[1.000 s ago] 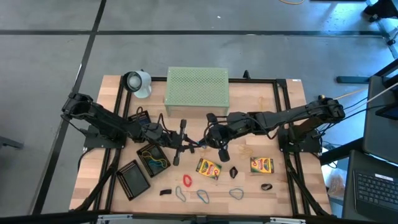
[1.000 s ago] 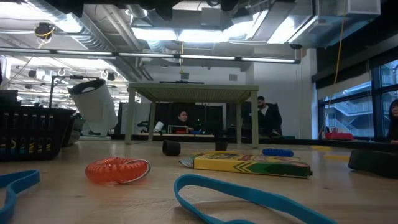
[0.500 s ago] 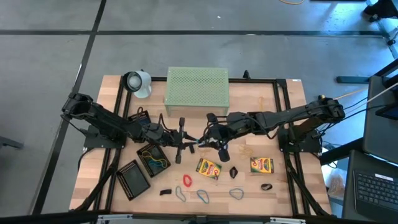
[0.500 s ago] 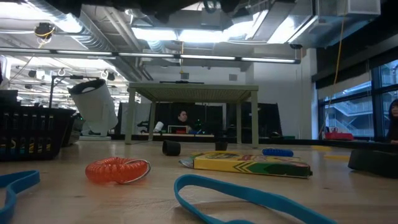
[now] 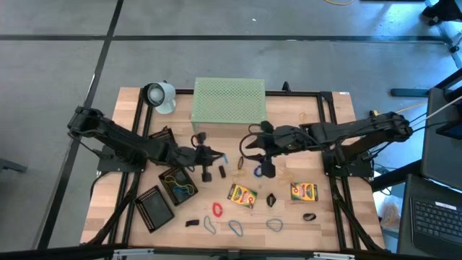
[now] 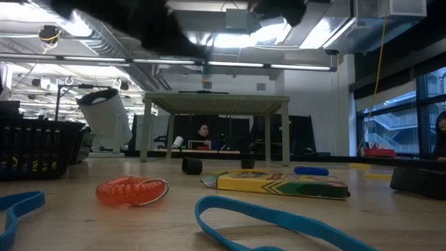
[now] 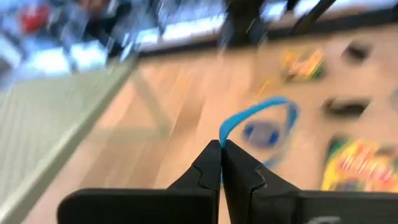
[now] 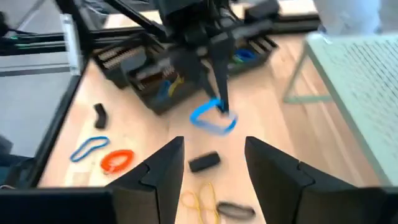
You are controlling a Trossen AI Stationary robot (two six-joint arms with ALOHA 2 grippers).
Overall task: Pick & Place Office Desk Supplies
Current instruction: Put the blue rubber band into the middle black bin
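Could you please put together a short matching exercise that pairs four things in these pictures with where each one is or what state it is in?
Things:
1. left gripper
2. right gripper
3. red coiled band
4. green perforated stand

States or places:
A. fingers open, holding nothing
B. standing at the back of the table
C. lying on the table near the front edge
D. fingers shut on the blue rubber band

Pairs: 1-D, 2-A, 3-C, 4-B
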